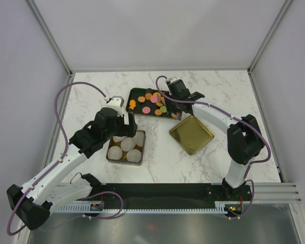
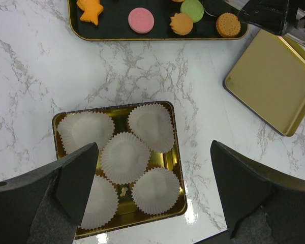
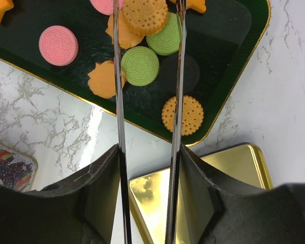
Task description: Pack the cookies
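Note:
The cookies (image 1: 151,104) are orange, pink and green biscuits lying on a dark gold-rimmed tray (image 1: 133,93). My right gripper (image 3: 147,152) is shut on metal tongs (image 3: 119,127). The tong blades reach over the tray (image 3: 218,46) with a round orange cookie (image 3: 145,15) between their tips. Green (image 3: 140,66), pink (image 3: 58,44) and orange (image 3: 182,115) cookies lie below. My left gripper (image 2: 152,193) is open and empty above a gold tin (image 2: 169,158) holding several white paper cups (image 2: 125,156). In the top view the left gripper (image 1: 130,120) is at the tin's far edge.
A gold lid (image 1: 191,133) lies face up to the right of the tin, just below the tray; it also shows in the left wrist view (image 2: 272,81) and the right wrist view (image 3: 152,203). A colourful printed corner (image 3: 10,165) shows at the left of the right wrist view.

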